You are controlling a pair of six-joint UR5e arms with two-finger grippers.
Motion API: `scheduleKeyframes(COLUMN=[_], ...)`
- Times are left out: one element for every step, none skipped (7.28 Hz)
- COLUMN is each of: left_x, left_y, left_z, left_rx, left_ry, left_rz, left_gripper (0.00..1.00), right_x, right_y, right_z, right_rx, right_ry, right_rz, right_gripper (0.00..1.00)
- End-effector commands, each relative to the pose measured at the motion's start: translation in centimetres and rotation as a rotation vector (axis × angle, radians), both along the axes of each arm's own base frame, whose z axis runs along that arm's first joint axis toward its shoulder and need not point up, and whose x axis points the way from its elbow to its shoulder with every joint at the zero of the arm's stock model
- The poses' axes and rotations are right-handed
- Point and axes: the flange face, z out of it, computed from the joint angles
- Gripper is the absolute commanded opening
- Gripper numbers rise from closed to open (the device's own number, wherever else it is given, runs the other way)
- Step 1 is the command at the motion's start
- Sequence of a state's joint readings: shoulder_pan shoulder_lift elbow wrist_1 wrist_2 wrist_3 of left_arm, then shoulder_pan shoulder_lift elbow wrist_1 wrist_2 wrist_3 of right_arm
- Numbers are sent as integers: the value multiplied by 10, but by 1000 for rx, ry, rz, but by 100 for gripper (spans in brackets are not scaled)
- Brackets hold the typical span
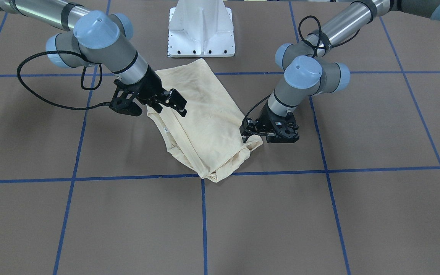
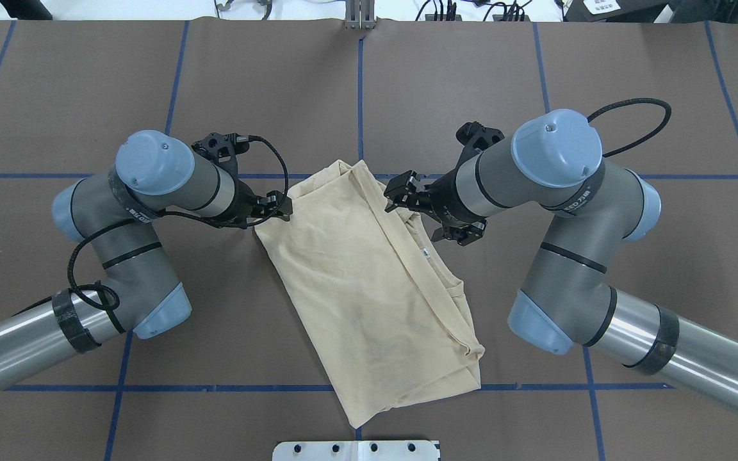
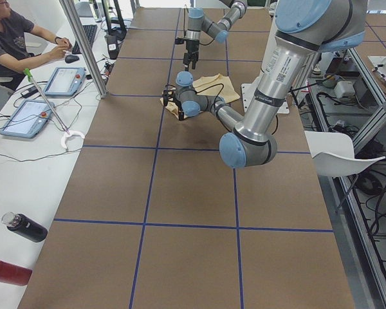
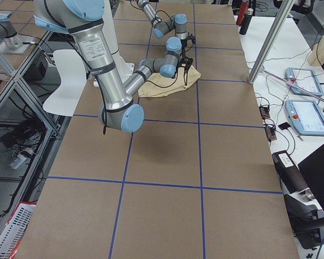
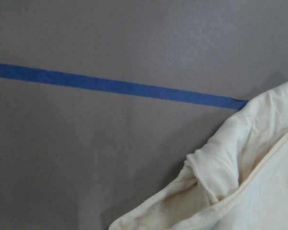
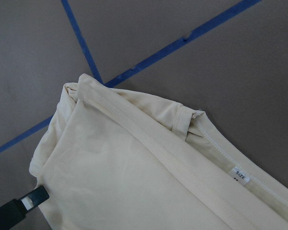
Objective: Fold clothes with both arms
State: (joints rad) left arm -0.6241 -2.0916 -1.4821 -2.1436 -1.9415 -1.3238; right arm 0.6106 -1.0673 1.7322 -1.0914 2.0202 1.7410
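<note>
Folded pale cream-yellow cotton T-shirt (image 2: 356,288) looked light and limp, best pinched at corners; black two-finger right gripper (image 2: 425,211) gaped wide at 1 o'clock, left gripper (image 2: 277,206) at 10 o'clock, spread untellable.

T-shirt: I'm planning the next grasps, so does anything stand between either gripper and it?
Nothing visible does. The left gripper is right at one edge of the T-shirt, and the right gripper hangs over the opposite edge. Only bare table shows beside the cloth there.
</note>
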Motion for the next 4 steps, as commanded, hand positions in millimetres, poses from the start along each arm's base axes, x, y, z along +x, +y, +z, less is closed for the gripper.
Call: scheduleKeyframes(left_x=[3,3,3,2], left_y=[-5,-5,-4,-4], left_z=[6,6,4,2], left_rx=[10,9,11,11], left_ry=[-19,-19,-17,-15], left_rz=[-24,-23,-21,-21], left_gripper=[78,67,55,52], right_x=[1,2,3,3], right_y=[-1,-1,-2,-2], right_z=[-1,-1,-2,-2], right_rx=[2,2,3,2], right_ry=[-3,-3,-4,-4], right_rz=[1,3,5,3], right_gripper=[100,100,100,100])
